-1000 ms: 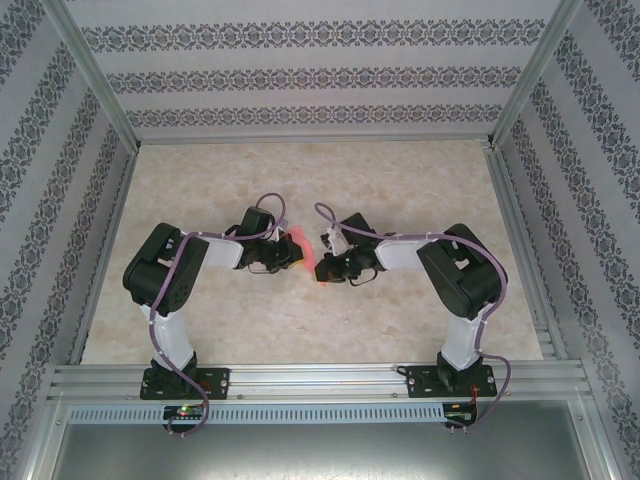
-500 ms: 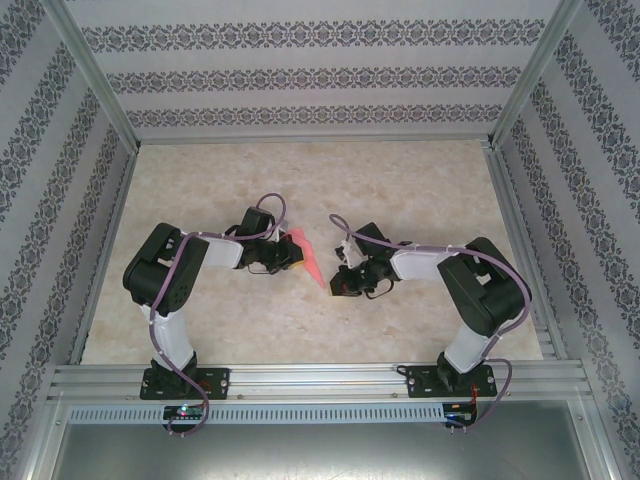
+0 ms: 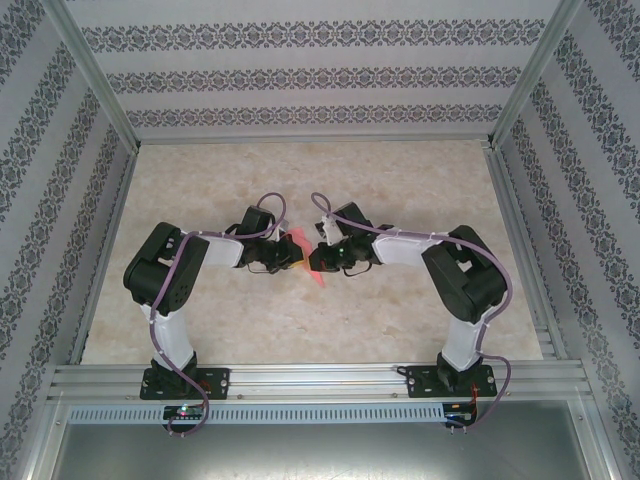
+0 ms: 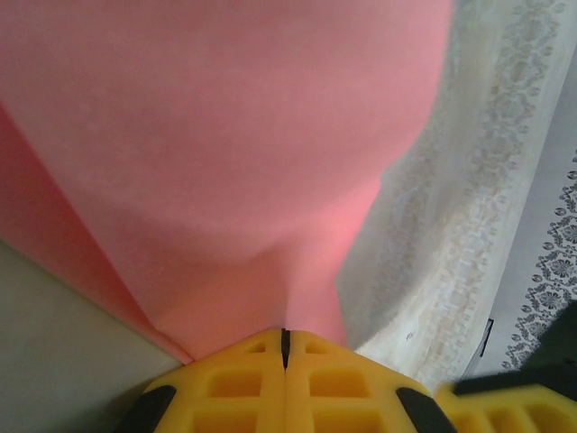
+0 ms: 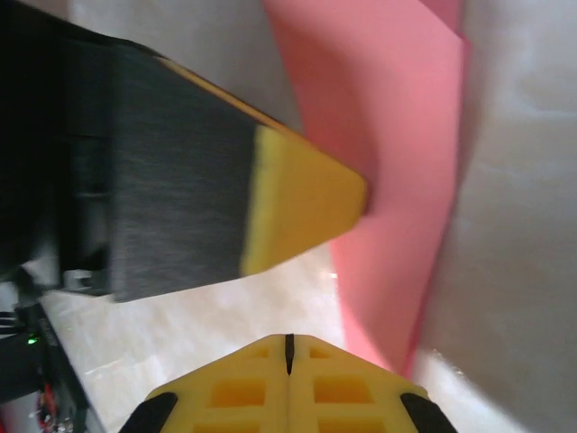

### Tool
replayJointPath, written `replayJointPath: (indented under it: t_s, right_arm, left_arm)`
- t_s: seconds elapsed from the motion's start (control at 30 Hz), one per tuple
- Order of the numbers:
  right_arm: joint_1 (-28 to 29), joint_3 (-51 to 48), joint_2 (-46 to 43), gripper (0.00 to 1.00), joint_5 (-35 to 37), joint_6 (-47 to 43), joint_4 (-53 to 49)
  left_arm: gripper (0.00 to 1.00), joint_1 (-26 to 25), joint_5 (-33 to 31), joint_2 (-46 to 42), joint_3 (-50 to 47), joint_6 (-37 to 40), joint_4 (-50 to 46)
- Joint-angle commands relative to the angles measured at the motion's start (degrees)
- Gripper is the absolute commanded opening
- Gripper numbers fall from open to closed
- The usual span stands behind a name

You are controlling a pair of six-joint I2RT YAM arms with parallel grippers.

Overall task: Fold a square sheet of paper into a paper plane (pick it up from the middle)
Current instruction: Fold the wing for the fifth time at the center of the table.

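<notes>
The salmon-pink sheet of paper [image 4: 225,135] is folded into a slim, pointed shape. It hangs just above the table between the two arms, its tip [image 3: 318,277] pointing toward the near edge. My left gripper [image 4: 285,332] is shut on one edge of it, and the paper spreads wide in front of the jaws. In the top view the left gripper [image 3: 290,252] sits just left of the paper. My right gripper [image 3: 314,262] is close on the paper's right side. The right gripper [image 5: 288,341] is shut with nothing in it, and the paper [image 5: 397,180] passes to its left. The left gripper's fingertip [image 5: 302,203] crosses in front of it.
The marble-patterned table [image 3: 400,190] is fenced by aluminium rails at the sides and at the front [image 3: 320,380], with patterned walls behind. Both arms are bent inward, so their wrists nearly meet at the table's middle.
The right gripper swung out to the right, away from the paper, then came back up against it. The left gripper kept its hold and barely moved.
</notes>
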Motion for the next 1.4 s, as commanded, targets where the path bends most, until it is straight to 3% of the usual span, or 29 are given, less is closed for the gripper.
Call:
replayJointPath:
  t_s: [0.0, 0.2, 0.37, 0.53, 1.03, 1.37]
  right_arm:
    - [-0.3, 1.0, 2.1, 0.0, 1.6, 0.1, -0.3]
    - [-0.2, 1.7, 5.3, 0.0, 2.5, -1.3, -3.7]
    - [-0.2, 1.5, 6.0, 0.0, 4.4, -3.5, -7.8]
    - [-0.4, 1.7, 6.6, 0.0, 4.8, -4.4, -9.3]
    - [-0.2, 1.7, 7.5, 0.0, 4.5, -4.6, -9.8]
    - [-0.2, 0.2, 7.4, 0.0, 4.9, -7.5, -15.6]
  left_arm:
    - [0.0, 0.4, -3.2, 2.6, 0.7, 2.0, -4.9]
    - [0.0, 0.3, -0.8, 1.2, 2.9, 3.3, -4.2]
    - [0.14, 0.6, -6.9, -2.8, 6.9, 10.2, -10.4]
    - [0.21, 1.2, -9.2, -3.6, 7.0, 12.4, -8.2]
    - [0.21, 3.6, -7.8, 2.0, 7.4, 12.5, -6.0]
    - [0.2, 6.1, -9.7, 4.1, 9.2, 14.1, -10.1]
